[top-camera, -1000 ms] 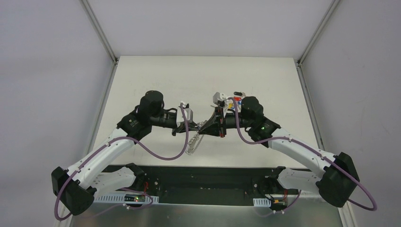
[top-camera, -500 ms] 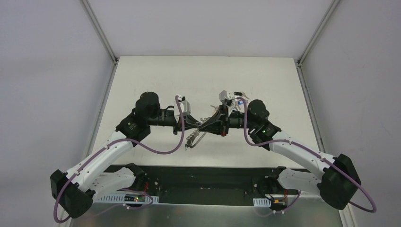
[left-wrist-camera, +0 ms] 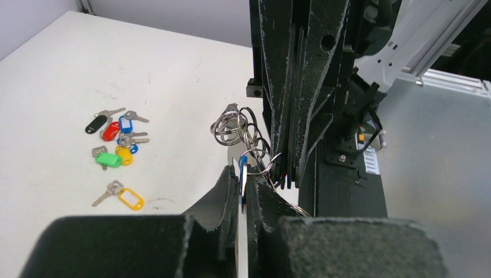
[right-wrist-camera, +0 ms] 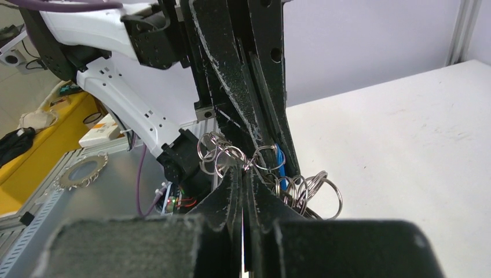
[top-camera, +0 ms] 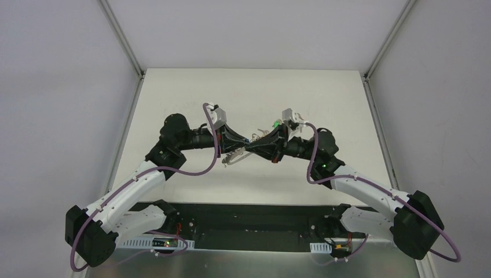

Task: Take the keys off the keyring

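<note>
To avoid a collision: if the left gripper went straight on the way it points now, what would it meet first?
Most likely the right gripper. Its fingers cross just beyond the left gripper tips, with the small metal rings bunched between them. Depth is unclear.

The keyring (top-camera: 233,157) hangs in the air above the table (top-camera: 191,98), a pale grey loop slanting down and to the left from where the two grippers meet. Close up it shows as a bunch of small silvery split rings (left-wrist-camera: 234,128), linked and overlapping. One ring is pinched in the closed right gripper (right-wrist-camera: 243,171). A blue-headed key (left-wrist-camera: 243,161) on the bunch sits clamped in the closed left gripper (left-wrist-camera: 244,175), its thin metal edge upright between the fingers. Other keys (left-wrist-camera: 118,142) lie loose on the table, well apart from the bunch: silvery, with black, red, blue, green and yellow tags, clustered together, and one yellow-tagged key (left-wrist-camera: 124,196) near that cluster
</note>
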Controlling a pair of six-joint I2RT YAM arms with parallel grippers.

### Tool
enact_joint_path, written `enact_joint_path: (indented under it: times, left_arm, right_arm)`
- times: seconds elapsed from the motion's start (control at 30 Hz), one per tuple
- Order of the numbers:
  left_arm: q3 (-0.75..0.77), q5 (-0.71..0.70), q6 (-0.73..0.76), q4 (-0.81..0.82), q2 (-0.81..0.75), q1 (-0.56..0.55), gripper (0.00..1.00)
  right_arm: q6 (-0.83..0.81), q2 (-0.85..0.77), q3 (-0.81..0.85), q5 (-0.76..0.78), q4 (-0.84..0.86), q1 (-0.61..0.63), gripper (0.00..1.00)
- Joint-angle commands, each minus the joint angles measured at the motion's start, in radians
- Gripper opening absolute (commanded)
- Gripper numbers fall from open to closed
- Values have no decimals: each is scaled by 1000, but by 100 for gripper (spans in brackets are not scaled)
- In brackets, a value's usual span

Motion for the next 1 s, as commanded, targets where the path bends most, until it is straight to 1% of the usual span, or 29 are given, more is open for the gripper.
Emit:
enact_joint_path:
  times: [0.0, 0.17, 0.4, 0.63, 0.73, 0.8, 0.97]
  left_arm:
    - [-12, 81, -167, 232, 15, -28, 0]
    - [-17, 84, -229, 276, 15, -28, 0]
    - [-25, 66, -379, 394, 55, -28, 0]
    - [-17, 68, -508, 475, 94, -28, 0]
    - [-25, 57, -570, 529, 101, -27, 0]
    - [-23, 57, -593, 539, 105, -28, 0]
    - [-20, 47, -622, 541, 102, -26, 0]
  right_arm:
    - [0, 13, 1, 74, 153, 25, 0]
    - [13, 27, -27, 127, 248, 24, 0]
    - [40, 95, -69, 172, 441, 25, 0]
    - [12, 142, -77, 217, 476, 28, 0]
    - [11, 171, -89, 240, 539, 29, 0]
    - [15, 190, -97, 255, 582, 30, 0]
    - [14, 208, -114, 308, 607, 33, 0]
